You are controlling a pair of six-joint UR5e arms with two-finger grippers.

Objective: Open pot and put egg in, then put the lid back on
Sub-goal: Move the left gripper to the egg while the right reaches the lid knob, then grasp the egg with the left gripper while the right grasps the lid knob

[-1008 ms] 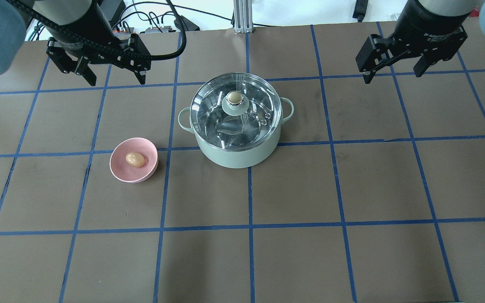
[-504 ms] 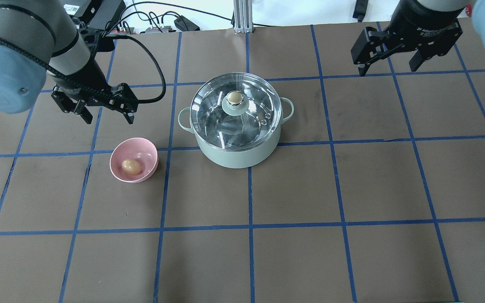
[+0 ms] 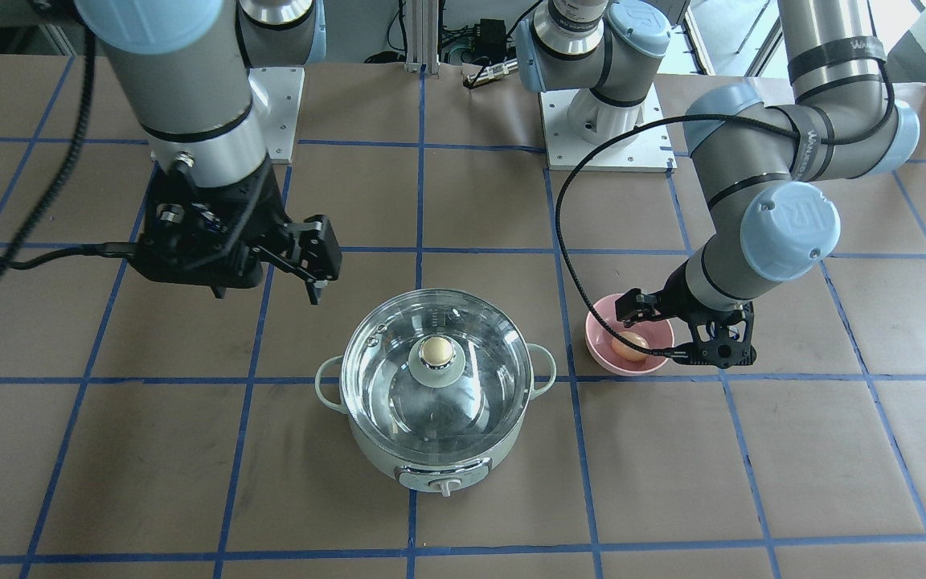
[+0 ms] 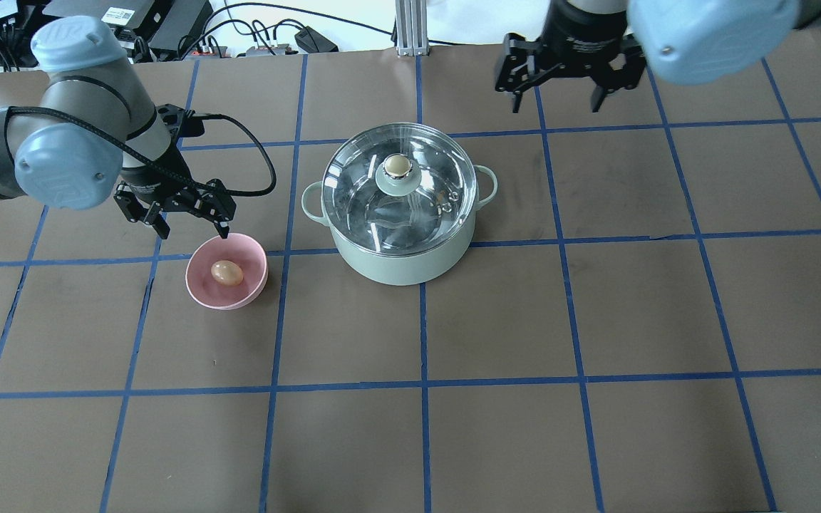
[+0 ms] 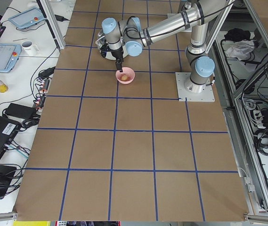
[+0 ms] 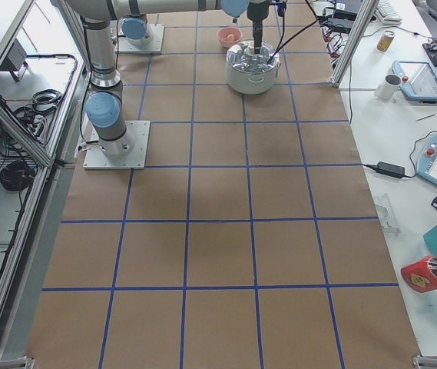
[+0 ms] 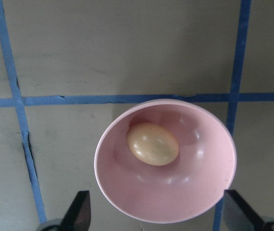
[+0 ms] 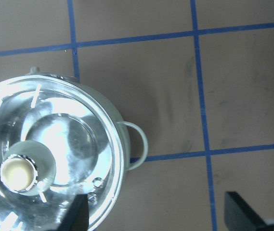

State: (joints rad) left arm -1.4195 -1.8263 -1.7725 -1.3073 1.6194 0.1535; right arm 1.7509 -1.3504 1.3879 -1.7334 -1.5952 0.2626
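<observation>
The mint-green pot [image 4: 400,256] stands mid-table with the glass lid [image 4: 353,192] on it, beige knob [image 4: 397,165] on top. The tan egg [image 4: 227,272] lies in a small pink bowl [image 4: 200,292] to the pot's left. My left gripper [image 4: 194,229] is open, just behind and above the bowl's far rim; its wrist view shows the egg [image 7: 152,143] in the bowl [image 7: 175,192] between the fingertips [image 7: 79,214]. My right gripper [image 4: 555,107] is open, high behind and right of the pot; its wrist view shows the lid [image 8: 79,130] and knob [image 8: 17,173] at lower left.
The table [image 4: 596,320] is brown paper with a blue tape grid. The pot's loop handles [image 4: 487,184] stick out left and right, and its dial [image 3: 443,485] faces away from the robot. Cables and an aluminium post [image 4: 408,28] sit at the far edge.
My left gripper came down and toward the pink bowl, now at its far rim. My right gripper moved left toward the pot. Pot and lid have not moved.
</observation>
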